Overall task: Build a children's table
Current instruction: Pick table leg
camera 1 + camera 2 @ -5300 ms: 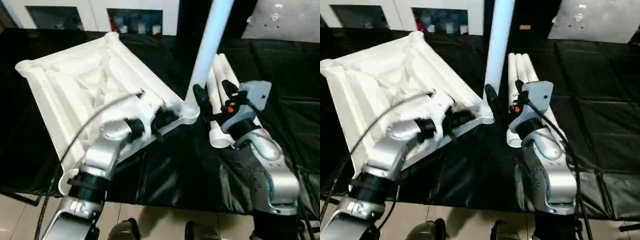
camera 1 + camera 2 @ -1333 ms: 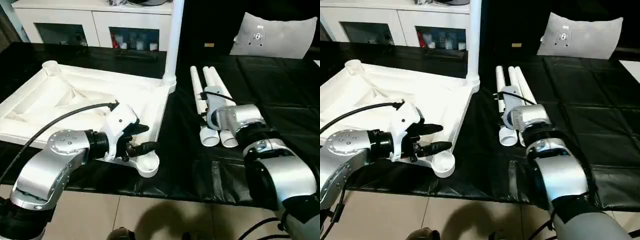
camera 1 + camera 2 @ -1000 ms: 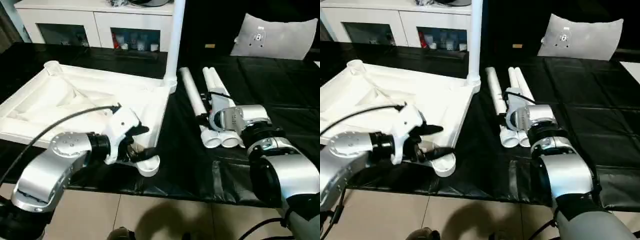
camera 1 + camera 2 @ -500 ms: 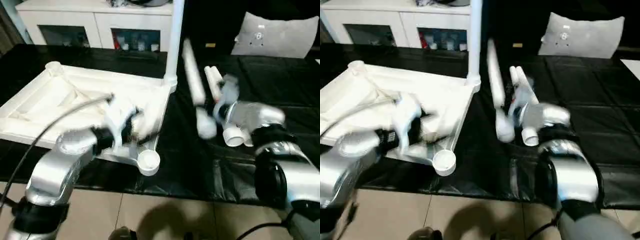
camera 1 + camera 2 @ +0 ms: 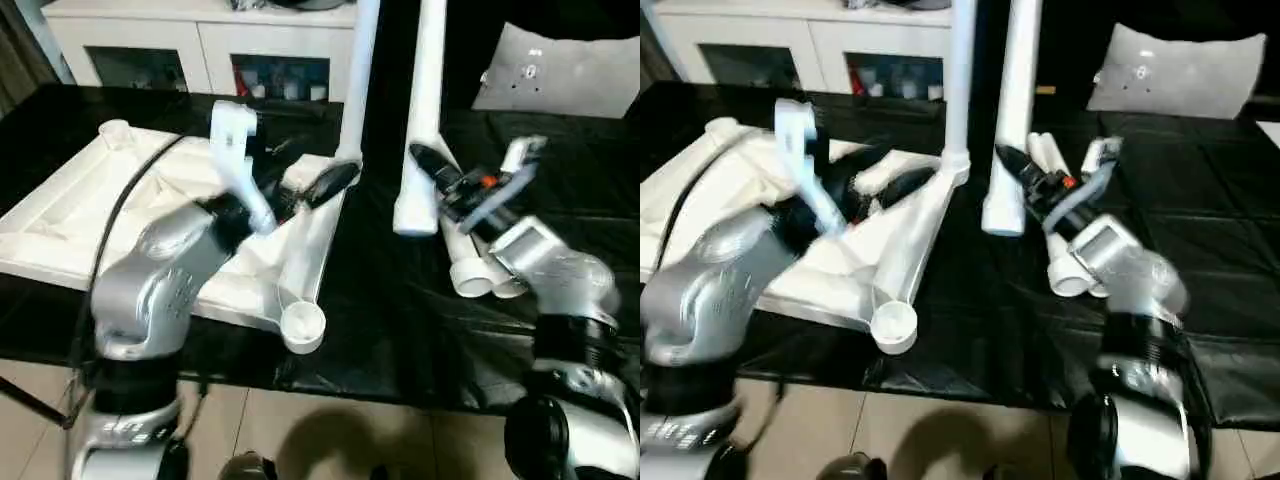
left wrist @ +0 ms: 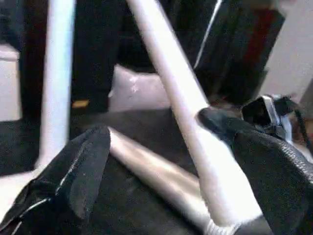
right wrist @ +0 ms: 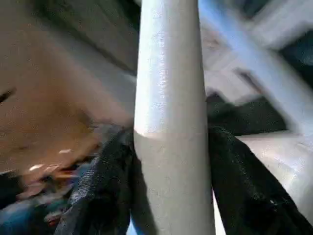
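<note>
right gripper (image 5: 432, 180): my fingers pinch the tube leg (image 5: 420, 120), long axis upright, open end down.
left gripper (image 5: 320, 180): spread, empty, above tabletop (image 5: 120, 200).
target: free corner socket (image 5: 303, 326), 7 o'clock from leg; left arm nearer.

My two head cameras look forward and down over my forearms at the black worktop (image 5: 400, 330); both see the same scene from slightly different places. My left wrist camera looks along my left pincer (image 6: 166, 166) toward the lifted leg (image 6: 181, 117). My right wrist camera sits very close to this same leg, between my right pincer (image 7: 171, 191) fingers.
</note>
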{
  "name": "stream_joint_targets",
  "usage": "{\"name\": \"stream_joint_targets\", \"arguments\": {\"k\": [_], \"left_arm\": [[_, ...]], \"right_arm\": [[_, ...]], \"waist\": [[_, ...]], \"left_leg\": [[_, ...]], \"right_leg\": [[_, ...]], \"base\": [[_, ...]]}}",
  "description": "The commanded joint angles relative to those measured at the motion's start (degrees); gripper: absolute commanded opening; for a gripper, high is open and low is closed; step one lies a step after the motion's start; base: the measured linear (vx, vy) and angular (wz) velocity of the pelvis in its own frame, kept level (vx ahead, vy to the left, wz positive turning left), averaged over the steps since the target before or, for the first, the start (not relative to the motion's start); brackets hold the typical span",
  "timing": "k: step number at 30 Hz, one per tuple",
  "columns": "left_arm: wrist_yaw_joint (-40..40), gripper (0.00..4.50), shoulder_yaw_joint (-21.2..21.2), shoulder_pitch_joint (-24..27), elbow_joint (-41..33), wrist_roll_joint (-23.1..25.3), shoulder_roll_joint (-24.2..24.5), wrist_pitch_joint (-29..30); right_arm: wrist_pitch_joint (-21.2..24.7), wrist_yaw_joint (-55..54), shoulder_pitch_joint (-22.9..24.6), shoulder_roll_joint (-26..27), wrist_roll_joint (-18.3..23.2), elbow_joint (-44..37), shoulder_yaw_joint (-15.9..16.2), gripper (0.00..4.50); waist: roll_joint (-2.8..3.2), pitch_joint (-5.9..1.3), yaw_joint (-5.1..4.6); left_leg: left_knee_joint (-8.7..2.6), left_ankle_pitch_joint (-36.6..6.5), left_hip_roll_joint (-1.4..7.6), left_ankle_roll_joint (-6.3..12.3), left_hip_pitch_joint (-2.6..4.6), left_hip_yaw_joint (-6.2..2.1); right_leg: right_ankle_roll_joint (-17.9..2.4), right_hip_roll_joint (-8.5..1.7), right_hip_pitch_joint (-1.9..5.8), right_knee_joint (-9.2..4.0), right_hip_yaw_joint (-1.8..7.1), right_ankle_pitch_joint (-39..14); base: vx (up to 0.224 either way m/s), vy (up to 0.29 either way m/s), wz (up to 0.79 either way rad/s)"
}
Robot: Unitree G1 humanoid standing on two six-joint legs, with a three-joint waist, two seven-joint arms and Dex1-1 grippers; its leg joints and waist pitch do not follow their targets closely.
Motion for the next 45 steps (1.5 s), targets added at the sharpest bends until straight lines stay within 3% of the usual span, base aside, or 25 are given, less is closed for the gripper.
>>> {"name": "stream_joint_targets", "arguments": {"k": [1, 3, 5, 14, 20, 24, 25, 28, 30, 36, 40, 41, 43, 45], "left_arm": [[2.3, 4.5, 2.9, -1.9, 1.4, -3.8, -1.6, 2.6], [4.0, 4.5, 5.2, -3.7, 2.2, -7.4, -3.8, 4.4], [5.7, 4.5, 7.2, -5.4, 2.8, -11.8, -5.9, 5.7], [8.0, 4.5, 11.3, -9.2, 4.0, -24.2, -11.7, 9.6], [8.1, 4.5, 10.5, -9.4, 5.0, -24.5, -11.5, 11.2], [7.8, 4.5, 8.8, -8.7, 5.6, -22.2, -10.0, 9.5], [7.9, 4.21, 8.4, -8.4, 5.5, -21.3, -9.5, 9.0], [8.6, 4.09, 7.6, -7.3, 4.9, -20.1, -8.4, 8.7], [9.0, 3.73, 7.8, -6.6, 4.3, -20.8, -8.4, 9.2], [10.4, 3.31, 8.4, -5.8, 3.6, -20.8, -8.6, 8.2], [6.0, 2.99, 9.9, -4.5, 2.2, -26.9, -9.1, 8.4], [2.7, 2.9, 10.2, -3.5, 1.7, -30.3, -8.9, 9.4], [-0.9, 2.77, 10.3, -2.6, 1.4, -32.7, -8.3, 10.1], [-2.2, 2.63, 10.4, -2.3, 1.7, -33.4, -8.0, 10.3]], "right_arm": [[2.8, 2.7, 1.9, -0.3, 3.7, -3.9, 1.0, 1.86], [4.8, 4.5, 3.7, -0.2, 5.8, -6.4, 2.2, 1.86], [6.8, 5.3, 6.0, 0.4, 9.1, -10.2, 3.3, 1.86], [10.9, 7.6, 9.5, -0.1, 12.4, -15.5, 6.8, 1.86], [12.2, 8.4, 11.1, -1.2, 13.5, -17.4, 8.7, 1.86], [8.1, 7.6, 12.0, -2.3, 7.2, -18.5, 13.0, 1.86], [6.7, 7.4, 12.2, -2.7, 5.1, -18.9, 14.5, 1.86], [3.5, 7.0, 12.7, -3.5, 0.7, -20.0, 18.4, 1.86], [1.8, 6.5, 12.8, -3.7, -0.9, -20.4, 19.9, 1.86], [-2.3, 5.1, 12.7, -2.9, -3.6, -20.0, 21.3, 1.86], [2.1, 8.0, 13.0, -1.6, 4.2, -20.5, 18.4, 1.86], [3.9, 9.6, 13.5, -2.1, 6.4, -20.7, 18.1, 1.86], [4.5, 10.6, 13.8, -2.5, 7.6, -20.6, 18.1, 1.86], [4.9, 10.9, 13.9, -2.6, 8.3, -20.6, 17.9, 1.86]], "waist": [[-0.86, -4.47, 0.36], [-0.81, -4.5, 0.68], [-1.02, -4.76, 0.99], [-1.04, -4.73, 1.72], [-1.03, -4.87, 2.28], [-0.9, -4.76, 2.39], [-0.93, -4.71, 2.44], [-1.09, -4.68, 2.29], [-0.9, -4.67, 2.21], [-0.82, -4.74, 2.26], [-0.93, -4.86, 2.38], [-0.67, -4.76, 2.36], [-0.83, -4.77, 2.43], [-0.62, -4.68, 2.43]], "left_leg": [[-3.78, -16.4, 0.39, -0.68, 0.96, 0.07], [-3.66, -16.7, 0.34, -0.83, 1.15, 0.05], [-3.89, -15.0, 0.48, -0.88, 0.73, -0.22], [-3.95, -14.4, 0.52, -0.93, 0.65, -0.14], [-4.02, -12.2, 0.66, -0.97, 0.44, -0.21], [-4.17, -13.2, 0.66, -1.81, 0.48, -0.26], [-4.22, -13.5, 0.76, -1.89, 0.48, -0.3], [-4.33, -13.9, 0.74, -2.33, 0.39, -0.4], [-4.3, -14.3, 0.78, -2.44, 0.54, -0.37], [-4.24, -14.3, 0.81, -1.97, 0.45, -0.34], [-4.1, -13.7, 0.69, -0.93, 0.5, -0.28], [-4.14, -13.7, 0.82, -0.84, 0.39, -0.31], [-4.1, -13.9, 0.78, -0.61, 0.44, -0.21], [-4.17, -14.6, 0.83, -0.83, 0.5, -0.22]], "right_leg": [[-8.8, -1.91, 2.59, -5.21, 0.53, -22.8], [-8.0, -1.95, 2.35, -5.67, 0.5, -24.7], [-7.7, -2.07, 2.66, -5.41, 0.43, -23.2], [-6.7, -2.09, 2.47, -5.82, 0.46, -22.7], [-5.7, -2.09, 2.62, -5.58, 0.56, -20.4], [-4.3, -2.23, 2.51, -5.86, 0.58, -22.4], [-4.0, -2.25, 2.42, -6.0, 0.59, -22.8], [-2.9, -2.24, 2.5, -5.95, 0.57, -23.6], [-3.5, -2.2, 2.31, -5.87, 0.64, -23.2], [-5.1, -2.17, 2.39, -5.57, 0.62, -20.7], [-7.0, -2.23, 2.62, -5.35, 0.58, -19.5], [-7.5, -2.1, 2.47, -5.28, 0.58, -18.7], [-7.9, -2.11, 2.51, -5.33, 0.56, -18.6], [-7.5, -2.11, 2.42, -5.39, 0.54, -19.7]], "base": [[0.0, 0.0, 0.0], [0.0, 0.0, 0.0], [0.0, 0.0, 0.0], [0.0, 0.0, 0.0], [0.0, 0.0, 0.0], [0.0, 0.0, 0.0], [0.0, 0.0, 0.0], [0.0, 0.0, 0.0], [0.0, 0.0, 0.0], [0.0, 0.0, 0.0], [0.0, 0.0, 0.0], [0.0, 0.0, 0.0], [0.0, 0.0, 0.0], [0.0, 0.0, 0.0]]}}
